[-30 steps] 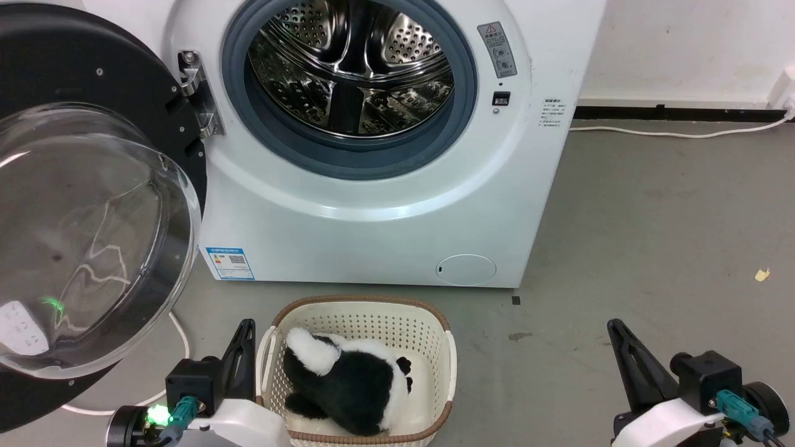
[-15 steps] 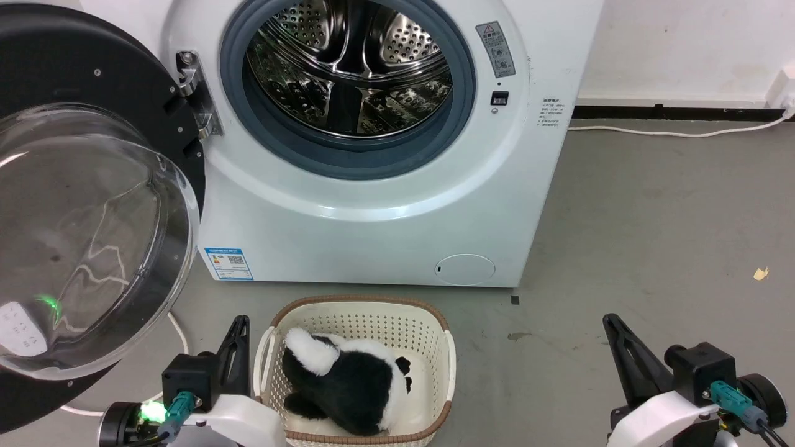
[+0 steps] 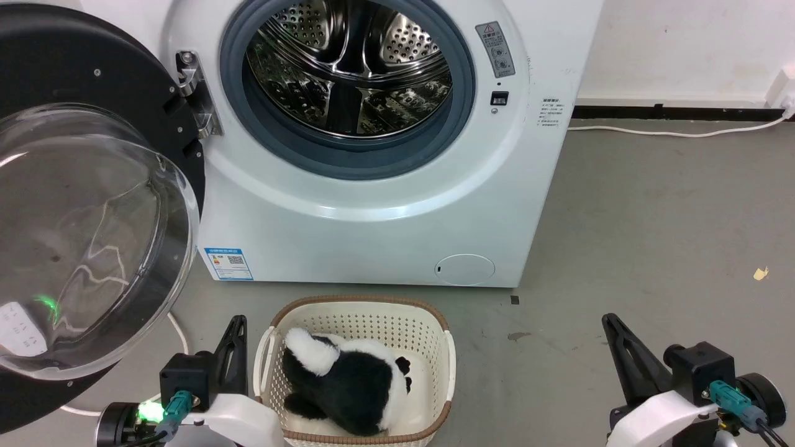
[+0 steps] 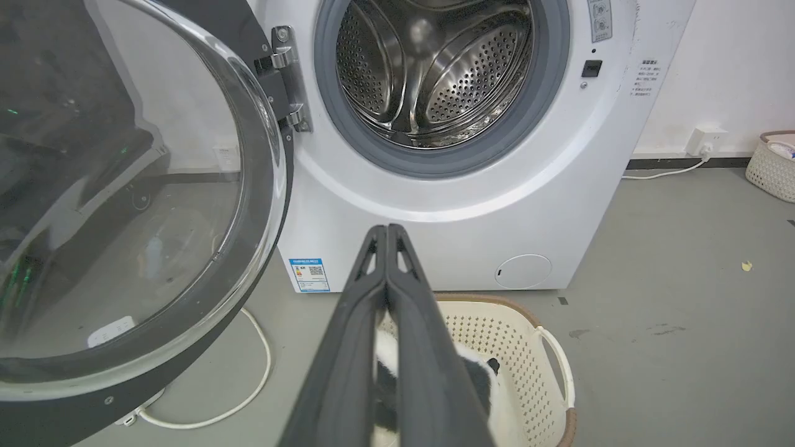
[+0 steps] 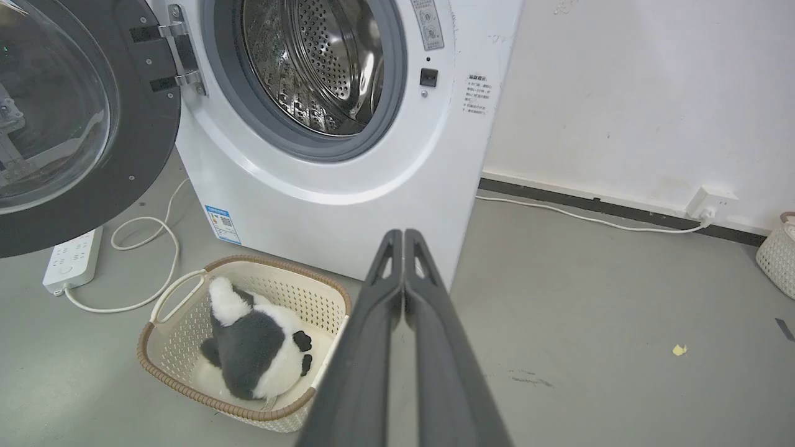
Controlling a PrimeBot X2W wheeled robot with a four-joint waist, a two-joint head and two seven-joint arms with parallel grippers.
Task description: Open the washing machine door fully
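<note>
The washing machine door [image 3: 93, 217] is swung wide, the task judged done; jaws of left gripper [image 4: 386, 228] and right gripper [image 5: 404, 233] are clenched empty.

Left end effector [image 3: 238, 321] and right end effector [image 3: 608, 319] share long dark fingers [image 3: 628, 363], white forearm shells [image 3: 657, 418] and teal cable plugs [image 3: 724, 393].
</note>
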